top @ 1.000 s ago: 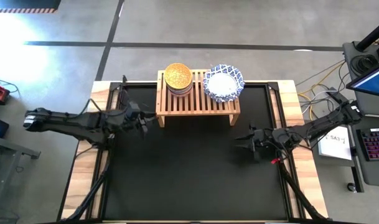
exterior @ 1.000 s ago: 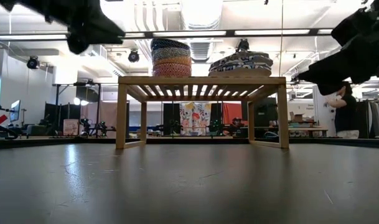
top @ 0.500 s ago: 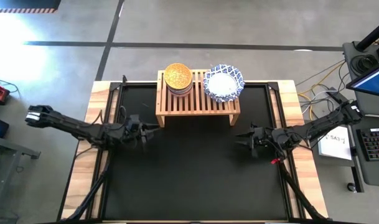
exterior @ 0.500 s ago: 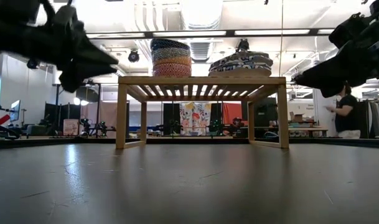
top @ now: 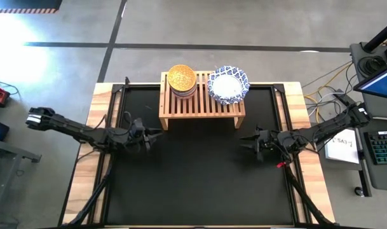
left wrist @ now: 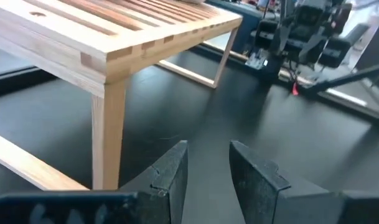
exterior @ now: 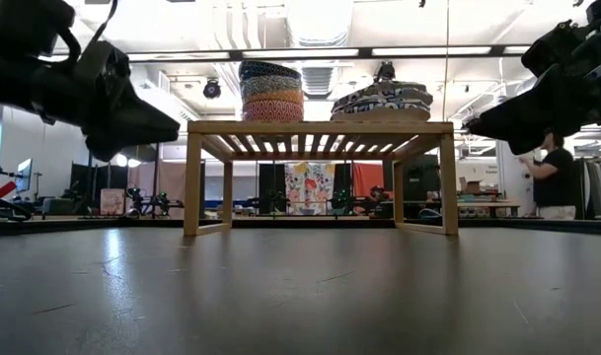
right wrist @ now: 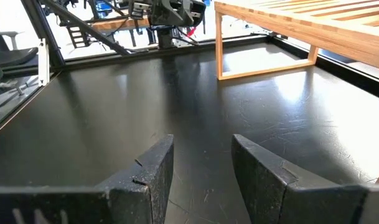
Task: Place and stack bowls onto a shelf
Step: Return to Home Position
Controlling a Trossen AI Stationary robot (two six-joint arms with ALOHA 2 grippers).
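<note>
The light-wood shelf (top: pixel 201 102) stands on its legs at the table's far middle. On its slats sit two stacks of bowls: smaller ones topped by a yellow bowl (top: pixel 181 77) on the left, and white blue-rimmed ones (top: pixel 228 84) on the right. In the low view the stacks (exterior: pixel 271 91) (exterior: pixel 381 102) rest on the shelf top (exterior: pixel 320 126). My left gripper (top: pixel 156 132) hovers open by the shelf's near left leg (left wrist: pixel 105 137), holding nothing. My right gripper (top: pixel 244 138) hovers open off the shelf's near right corner, also holding nothing.
The black mat (top: pixel 199 184) lies bare between and in front of both arms. Wooden table edges (top: pixel 99 105) frame it on both sides. A keyboard and papers (top: pixel 382 147) lie beyond the right edge. A person (exterior: pixel 549 176) stands in the room behind.
My left gripper has come down from high above the mat to about shelf-top height, near the shelf's near left leg, staying open. The right arm and the bowl stacks have kept still.
</note>
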